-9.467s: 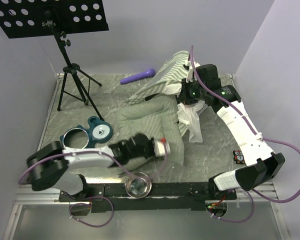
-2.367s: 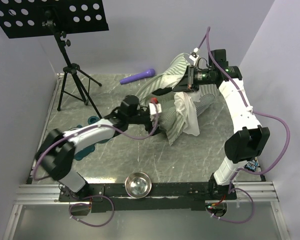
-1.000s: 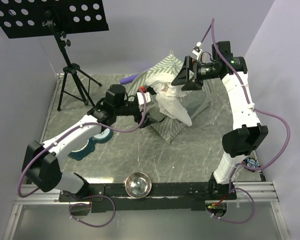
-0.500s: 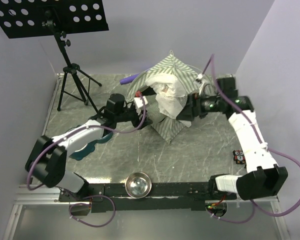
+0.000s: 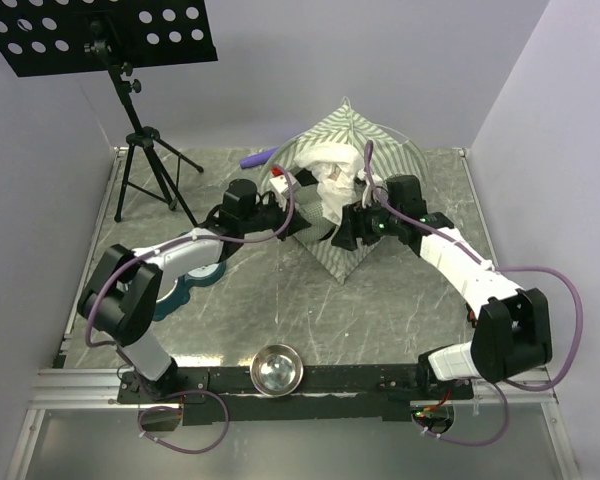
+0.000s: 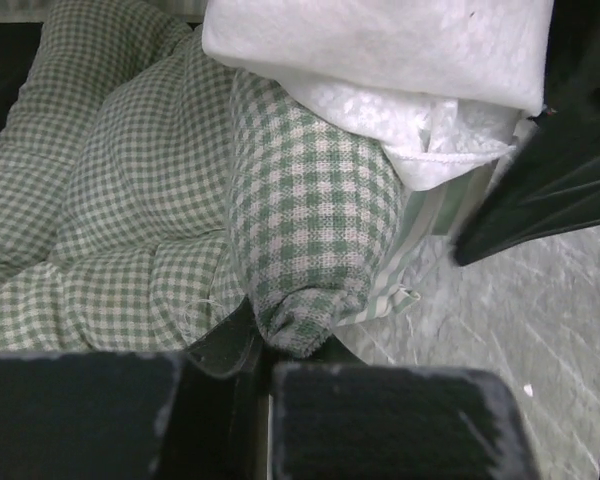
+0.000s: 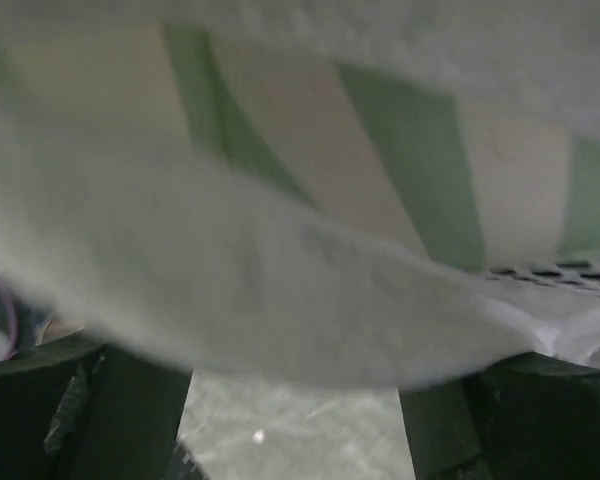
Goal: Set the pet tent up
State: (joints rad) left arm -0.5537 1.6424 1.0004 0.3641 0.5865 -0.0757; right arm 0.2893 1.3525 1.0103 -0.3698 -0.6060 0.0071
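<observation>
The pet tent point(image 5: 365, 140) stands at the back centre, its green-and-white striped peak up and white mesh point(image 5: 338, 182) bunched at the front. My left gripper point(image 5: 288, 213) is at the tent's left front. In the left wrist view it point(image 6: 265, 365) is shut at the rolled end of the checked cushion point(image 6: 310, 230), with a dark fabric edge running into the seam between the fingers. My right gripper point(image 5: 342, 235) is low at the tent's front corner. In the right wrist view it point(image 7: 295, 400) is open, and blurred striped fabric point(image 7: 280, 200) drapes across above both fingers.
A black music stand's tripod point(image 5: 145, 165) stands at the back left. A purple stick point(image 5: 255, 158) lies behind the tent. The teal bowl holder point(image 5: 185, 285) sits under my left arm. A steel bowl point(image 5: 276, 368) is at the near edge. Walls close in at the back and right.
My left gripper has shut at the cushion's edge. My right arm has come down from above the tent to its front corner, its jaws narrowing. The tent now stands peaked.
</observation>
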